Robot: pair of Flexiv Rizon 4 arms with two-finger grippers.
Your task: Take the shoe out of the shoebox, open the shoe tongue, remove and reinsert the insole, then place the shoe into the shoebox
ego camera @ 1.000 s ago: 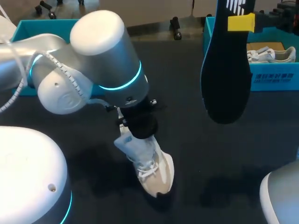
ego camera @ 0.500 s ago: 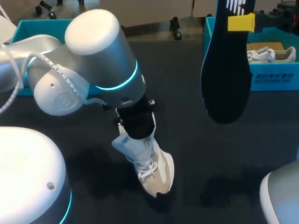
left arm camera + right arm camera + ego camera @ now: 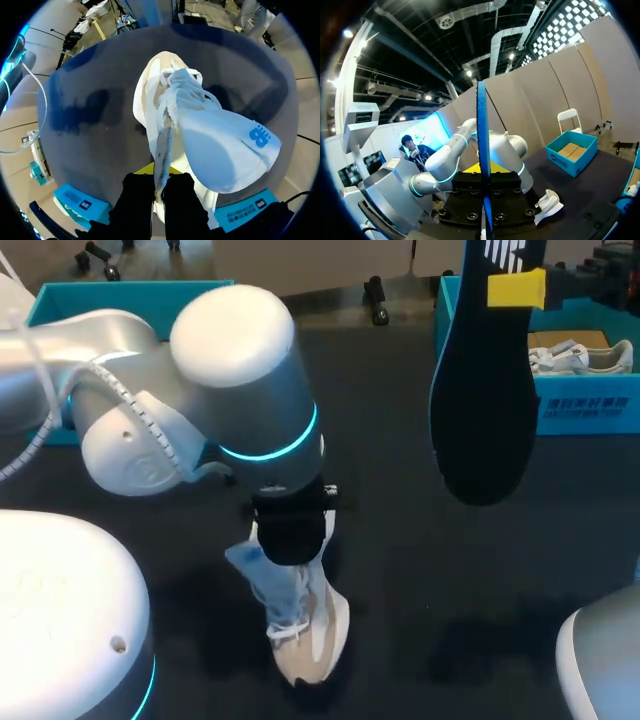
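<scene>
Shoe (image 3: pixel 305 635), pale and laced, sits under the left arm over the middle of the dark table (image 3: pixel 420 570) — outside the teal shoebox (image 3: pixel 585 410) at the far right. The left gripper (image 3: pixel 158 180) is pinched tight on the shoe's upper, beside its raised tongue (image 3: pixel 225 150). The right gripper (image 3: pixel 483 192) clamps the dark insole (image 3: pixel 483 390) — held upright, well apart from the shoe.

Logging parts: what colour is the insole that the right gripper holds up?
Black insole, best in head view.
</scene>
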